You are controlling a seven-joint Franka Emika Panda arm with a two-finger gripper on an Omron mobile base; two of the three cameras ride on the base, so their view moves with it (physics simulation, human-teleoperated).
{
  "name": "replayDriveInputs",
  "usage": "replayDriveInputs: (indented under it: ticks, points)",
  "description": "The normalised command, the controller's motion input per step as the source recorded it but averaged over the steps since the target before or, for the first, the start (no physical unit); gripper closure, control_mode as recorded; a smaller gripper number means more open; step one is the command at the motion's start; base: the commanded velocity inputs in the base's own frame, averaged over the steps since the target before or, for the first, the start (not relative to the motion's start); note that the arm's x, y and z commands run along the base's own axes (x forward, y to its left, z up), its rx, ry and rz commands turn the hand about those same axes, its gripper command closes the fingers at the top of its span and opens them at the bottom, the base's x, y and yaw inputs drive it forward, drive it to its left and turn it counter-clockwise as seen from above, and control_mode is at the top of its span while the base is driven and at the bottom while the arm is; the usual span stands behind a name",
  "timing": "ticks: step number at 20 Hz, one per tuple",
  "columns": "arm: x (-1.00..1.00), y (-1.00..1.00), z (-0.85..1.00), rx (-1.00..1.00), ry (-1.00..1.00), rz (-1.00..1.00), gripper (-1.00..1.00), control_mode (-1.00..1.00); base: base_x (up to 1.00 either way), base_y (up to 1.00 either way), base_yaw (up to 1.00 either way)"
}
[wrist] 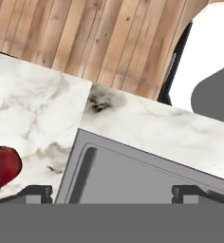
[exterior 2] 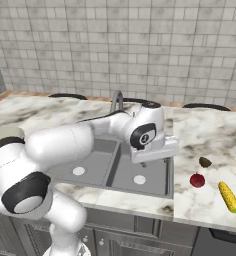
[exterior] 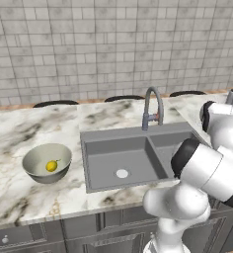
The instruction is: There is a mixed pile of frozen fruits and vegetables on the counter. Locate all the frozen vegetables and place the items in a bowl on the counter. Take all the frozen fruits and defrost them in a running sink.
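Frozen items lying in two places. Right of the sink (exterior 2: 115, 170), on the marble counter (exterior 2: 210, 135): a yellow corn cob (exterior 2: 229, 196) nearest the front edge, a dark red round fruit (exterior 2: 197, 180) just beside the sink's right rim, and a small dark olive-brown lump (exterior 2: 205, 162) a little behind the red one. All three apart from each other, none touching.

Left of the sink, a grey-olive bowl (exterior: 35, 160) upright on the counter, with one small yellow piece (exterior: 51, 166) inside, at the bottom. Curved grey faucet (exterior: 153, 106) standing behind the divider of the two basins; no water visible from it.

Gripper (exterior 2: 151, 150) hanging over the right basin, near its right rim, above the sink and not touching anything. In the hand view, gripper fingertips (wrist: 35, 192) set far apart, jaws fully spread, nothing between them. Same view: the sink's corner between the tips, and the red fruit on the counter at the left, just outside the left tip.
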Motion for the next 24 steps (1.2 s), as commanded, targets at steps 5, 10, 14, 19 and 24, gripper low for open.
replayDriveInputs:
  ticks: [5, 10, 14, 19, 24]
  points:
    - [0.16, -0.49, 0.04, -0.09, 0.07, -0.31, -1.00, -1.00, 0.00, 0.00, 0.00]
    - [0.26, -0.69, -0.06, 0.00, 0.00, -0.19, -1.00, -1.00, 0.00, 0.00, 0.00]
    - [0.28, -0.66, -0.02, 0.00, 0.01, -0.17, -1.00, -1.00, 0.00, 0.00, 0.00]
    - [0.13, -0.57, -0.17, 0.00, -0.02, -0.14, -1.00, -1.00, 0.00, 0.00, 0.00]
    - [0.14, -0.50, -0.22, -0.01, -0.02, -0.08, -1.00, -1.00, 0.00, 0.00, 0.00]
